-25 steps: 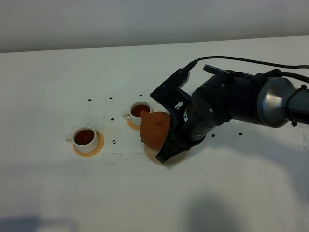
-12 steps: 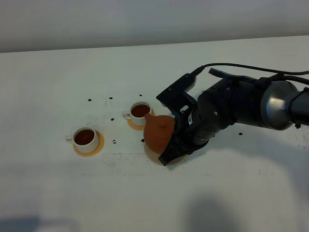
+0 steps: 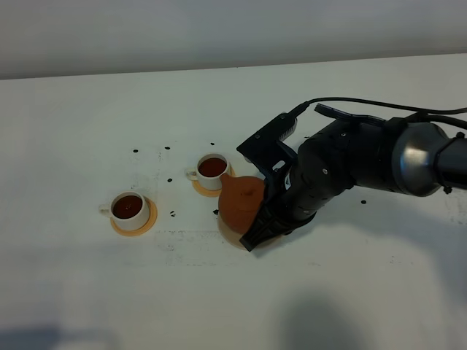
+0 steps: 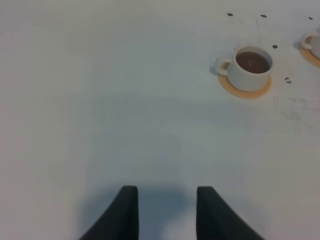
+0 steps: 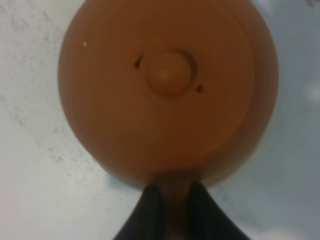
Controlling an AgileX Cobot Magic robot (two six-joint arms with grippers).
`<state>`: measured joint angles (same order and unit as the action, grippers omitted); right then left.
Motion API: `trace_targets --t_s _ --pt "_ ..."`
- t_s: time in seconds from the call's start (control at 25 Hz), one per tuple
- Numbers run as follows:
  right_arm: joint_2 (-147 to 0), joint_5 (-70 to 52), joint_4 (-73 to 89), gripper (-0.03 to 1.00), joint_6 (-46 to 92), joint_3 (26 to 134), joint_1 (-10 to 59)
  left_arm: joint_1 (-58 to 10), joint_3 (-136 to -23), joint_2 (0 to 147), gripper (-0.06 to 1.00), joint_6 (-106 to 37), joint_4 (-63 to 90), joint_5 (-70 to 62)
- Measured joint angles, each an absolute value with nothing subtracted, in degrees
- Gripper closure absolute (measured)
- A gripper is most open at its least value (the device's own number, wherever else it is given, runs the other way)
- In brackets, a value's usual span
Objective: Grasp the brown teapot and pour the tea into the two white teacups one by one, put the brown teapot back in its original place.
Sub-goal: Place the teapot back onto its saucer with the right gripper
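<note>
The brown teapot (image 3: 239, 203) stands upright over the pale beige disc (image 3: 230, 235); only a sliver of the disc shows below it, and I cannot tell if they touch. My right gripper (image 3: 257, 219) is shut on the teapot's handle (image 5: 172, 192). In the right wrist view the teapot's lid and knob (image 5: 170, 72) are seen from straight above. The two white teacups (image 3: 212, 170) (image 3: 130, 209) hold dark tea and sit on orange coasters left of the teapot. My left gripper (image 4: 166, 210) is open and empty, high over bare table, with one cup (image 4: 250, 67) ahead of it.
The right arm's black body (image 3: 343, 171) and cable (image 3: 387, 98) reach across the table from the right. Small dark specks (image 3: 168, 179) dot the white table around the cups. A second cup's edge (image 4: 315, 45) shows at the border of the left wrist view.
The teapot has swung back from its tilt toward the nearer cup, levelled out and come down over the beige disc. The right gripper still holds it. The cups have not moved.
</note>
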<state>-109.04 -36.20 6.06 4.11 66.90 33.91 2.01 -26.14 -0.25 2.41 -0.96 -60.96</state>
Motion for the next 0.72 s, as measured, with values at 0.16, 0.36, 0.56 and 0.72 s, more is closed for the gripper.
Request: trace_targets --t_s 0.16,0.36,0.56,0.72 --pt "-109.2 -36.3 6.1 0.88 4.1 66.9 33.9 2.0 -26.1 -0.2 0.64 2.4 -1.0 -61.0" --pt "-109.2 -36.7 6.1 0.88 4.1 66.9 33.9 2.0 -26.1 -0.2 0.64 2.3 -1.0 -61.0" --pt "-109.4 -36.7 6.2 0.88 4.1 66.9 33.9 2.0 -26.1 -0.2 0.64 2.3 -1.0 -61.0" --pt "-110.3 -36.8 6.4 0.88 4.1 66.9 33.5 2.0 -26.1 -0.2 0.64 2.3 -1.0 -61.0"
